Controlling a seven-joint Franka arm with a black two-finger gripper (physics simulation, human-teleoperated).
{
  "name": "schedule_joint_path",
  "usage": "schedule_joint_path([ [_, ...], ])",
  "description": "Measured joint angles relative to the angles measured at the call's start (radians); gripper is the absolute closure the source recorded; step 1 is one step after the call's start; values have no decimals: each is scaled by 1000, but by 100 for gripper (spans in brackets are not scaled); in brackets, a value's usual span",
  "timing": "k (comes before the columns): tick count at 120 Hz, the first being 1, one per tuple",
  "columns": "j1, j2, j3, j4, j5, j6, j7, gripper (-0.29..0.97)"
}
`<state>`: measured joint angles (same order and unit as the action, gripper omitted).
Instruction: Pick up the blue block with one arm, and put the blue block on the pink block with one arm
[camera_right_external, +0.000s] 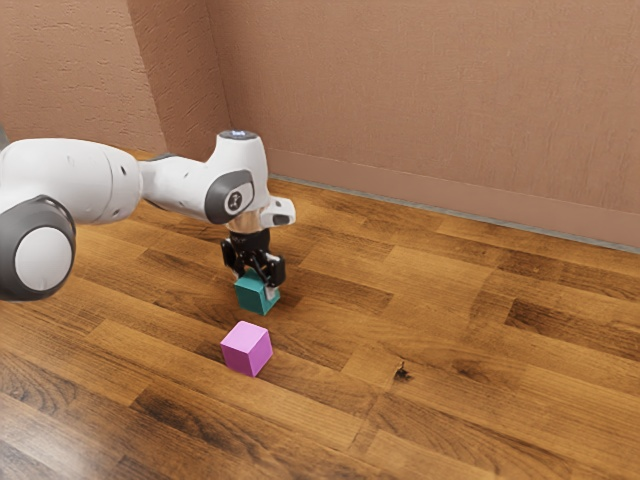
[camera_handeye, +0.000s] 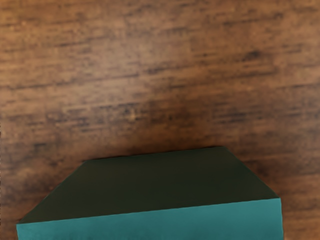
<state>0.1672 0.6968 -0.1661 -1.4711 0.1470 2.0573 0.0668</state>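
Note:
The blue block (camera_right_external: 255, 296), teal in colour, sits on the wooden floor. My gripper (camera_right_external: 255, 283) comes straight down over it, with one black finger on each side of its top, and is shut on it. In the wrist view the blue block (camera_handeye: 155, 220) lies right under the hand, its top lit and its side face in shadow. The pink block (camera_right_external: 246, 348) rests on the floor a short way in front of the blue one, toward the exterior view's bottom, apart from it and from the gripper.
Wooden floor (camera_right_external: 450, 330) spreads widely to the exterior view's right. A brown wall with a baseboard (camera_right_external: 450, 195) runs along the back. A small dark mark (camera_right_external: 401, 373) lies on the floor to the right of the pink block.

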Motion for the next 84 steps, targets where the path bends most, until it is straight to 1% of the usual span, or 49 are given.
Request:
schedule_joint_path([
  [17, 0, 0, 9, 1, -6, 5, -5, 25],
  [30, 0, 0, 18, 2, -11, 11, -18, 29],
  [42, 0, -3, 21, 2, -11, 13, -33, 31],
  [50, 0, -31, 20, -3, -9, 6, -45, 32],
  [56, 0, -77, 19, -45, -8, 3, -56, 32],
  [66, 0, -235, 12, -254, -8, 47, -79, 31],
  [75, 1, -362, -23, -389, -4, 82, -105, 31],
  [84, -1, -460, -54, -475, 1, 107, -135, 32],
])
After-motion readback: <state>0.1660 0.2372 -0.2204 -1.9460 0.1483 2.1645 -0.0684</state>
